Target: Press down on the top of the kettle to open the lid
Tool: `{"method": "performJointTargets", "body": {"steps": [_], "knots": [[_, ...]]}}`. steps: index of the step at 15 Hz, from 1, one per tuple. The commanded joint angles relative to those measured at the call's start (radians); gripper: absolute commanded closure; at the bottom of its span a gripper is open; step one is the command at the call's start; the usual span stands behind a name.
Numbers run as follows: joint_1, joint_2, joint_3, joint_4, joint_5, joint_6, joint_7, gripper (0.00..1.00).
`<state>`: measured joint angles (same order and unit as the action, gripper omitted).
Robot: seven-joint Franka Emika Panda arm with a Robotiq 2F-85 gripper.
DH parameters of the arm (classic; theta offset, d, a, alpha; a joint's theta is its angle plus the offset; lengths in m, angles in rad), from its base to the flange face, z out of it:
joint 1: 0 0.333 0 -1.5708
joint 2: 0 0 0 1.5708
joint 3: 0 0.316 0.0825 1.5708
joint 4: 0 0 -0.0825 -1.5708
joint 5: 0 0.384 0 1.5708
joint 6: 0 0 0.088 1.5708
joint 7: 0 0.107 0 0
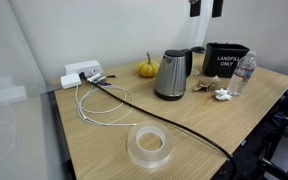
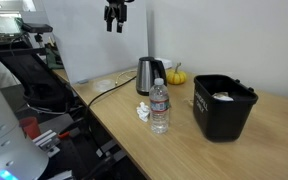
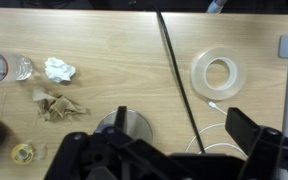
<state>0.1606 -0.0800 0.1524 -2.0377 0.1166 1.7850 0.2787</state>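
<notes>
The steel kettle [image 1: 170, 76] with black handle and base stands upright on the wooden table in both exterior views [image 2: 148, 76]. Its black lid [image 1: 174, 53] looks down and shut. My gripper [image 1: 205, 8] hangs high above the table, well above the kettle, near the top edge of both exterior views [image 2: 115, 16]. Its fingers are apart and hold nothing. In the wrist view the gripper [image 3: 182, 140] looks straight down, and the kettle [image 3: 137, 125] shows from above at the lower edge, partly hidden by the gripper's body.
A black "LANDFILL ONLY" bin [image 1: 226, 58], a water bottle [image 1: 244, 75], a small pumpkin [image 1: 147, 69] and crumpled paper [image 3: 59, 69] lie near the kettle. A clear tape roll [image 1: 150, 146], a power strip [image 1: 82, 73] and cables [image 3: 174, 60] also lie on the table.
</notes>
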Motion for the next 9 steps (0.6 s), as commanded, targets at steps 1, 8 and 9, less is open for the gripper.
{"method": "performJointTargets", "body": {"steps": [1,8,9], "knots": [[-0.009,0.069,0.006,0.067,-0.077,0.008,0.073,0.00],[-0.003,0.135,-0.014,0.094,-0.132,0.158,0.249,0.36],[-0.001,0.141,-0.015,0.093,-0.142,0.168,0.278,0.42]]}}
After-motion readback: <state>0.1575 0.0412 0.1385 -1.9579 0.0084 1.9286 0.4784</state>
